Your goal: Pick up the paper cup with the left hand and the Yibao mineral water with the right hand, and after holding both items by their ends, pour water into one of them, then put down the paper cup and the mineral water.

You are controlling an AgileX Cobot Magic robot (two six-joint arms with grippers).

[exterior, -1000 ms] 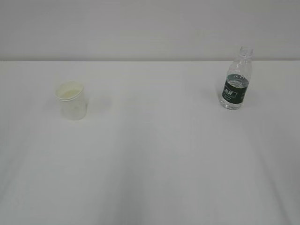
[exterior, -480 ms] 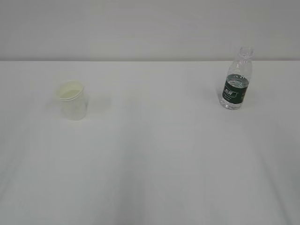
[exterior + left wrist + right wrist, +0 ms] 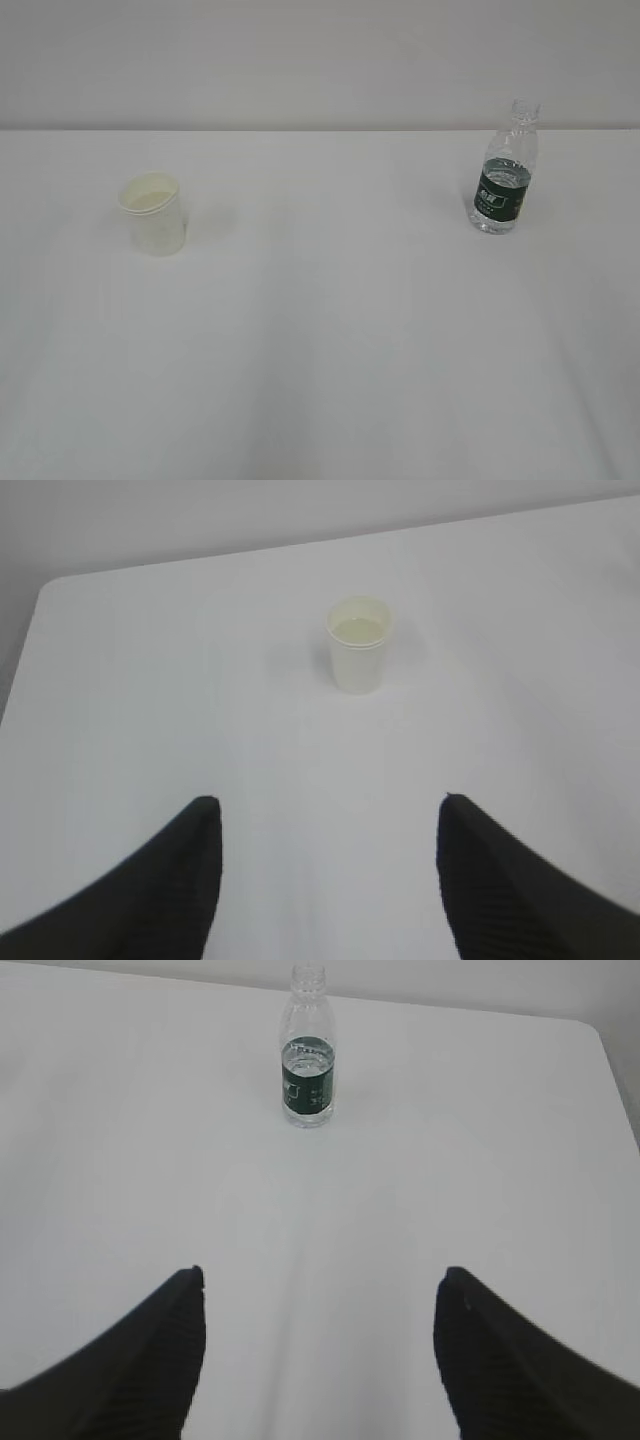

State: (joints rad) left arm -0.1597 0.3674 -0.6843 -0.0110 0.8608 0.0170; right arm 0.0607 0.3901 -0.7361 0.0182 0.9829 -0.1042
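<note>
paper cup [image 3: 153,214]: standing upright near the surface's [image 3: 330,340] left edge, touching nothing
yibao mineral water [image 3: 503,172]: standing upright toward the far right corner, uncapped
left pincer [image 3: 325,825]: hanging wide apart, short of the cup, holding nothing
right pincer [image 3: 320,1300]: spreading wide, facing the bottle, well apart

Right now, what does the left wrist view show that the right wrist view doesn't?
Only the left wrist view shows the paper cup, upright and untouched, ahead of the open left gripper. Only the right wrist view shows the Yibao mineral water, standing uncapped ahead of the open right gripper. Both show the white table and two dark fingers spread wide, holding nothing.
</note>
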